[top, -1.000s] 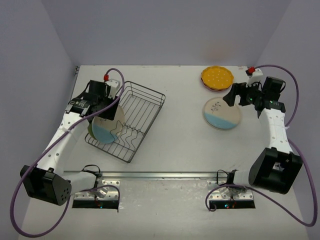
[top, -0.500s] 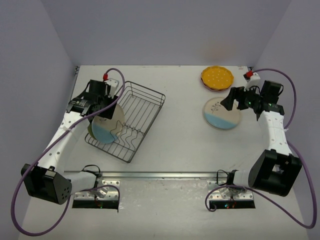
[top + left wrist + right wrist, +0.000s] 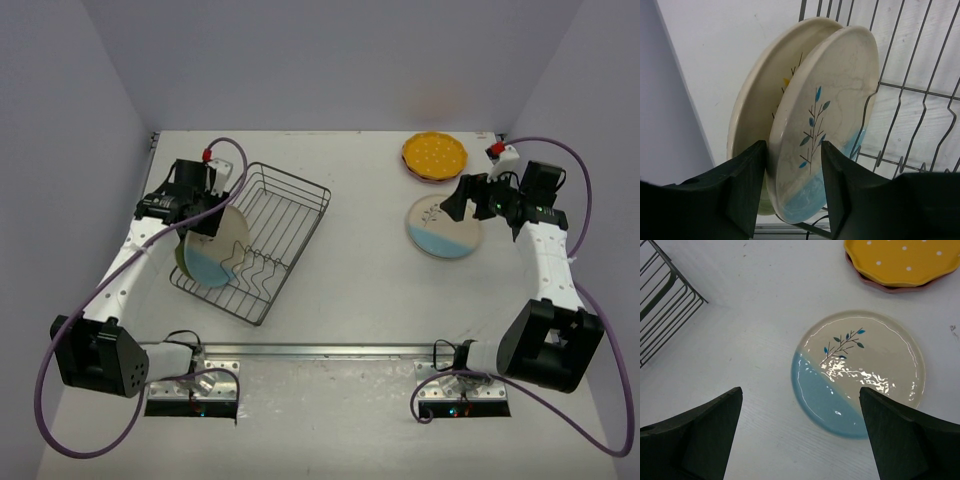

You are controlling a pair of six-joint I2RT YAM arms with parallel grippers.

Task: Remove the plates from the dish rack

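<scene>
A cream-and-blue plate (image 3: 825,125) stands on edge in the dish rack (image 3: 292,180), a pale plate (image 3: 760,90) just behind it. The left tool (image 3: 794,155) straddles its rim, one finger between the two plates, likely to lift it alone; whether it pinches yet I cannot tell. Out on the worktop (image 3: 350,280) a matching plate (image 3: 860,372) lies flat near a yellow dotted plate (image 3: 900,260), under the wide-open right tool (image 3: 800,390)

Top cam sits high behind the arm bases, looking down over the whole white worktop (image 3: 350,290). Left wrist cam is close up, facing the upright cream-and-blue round plate (image 3: 825,130) in the grey wire dish rack (image 3: 918,90). Right wrist cam looks down on the flat cream-and-blue round plate (image 3: 860,375). Top cam covers both.
</scene>
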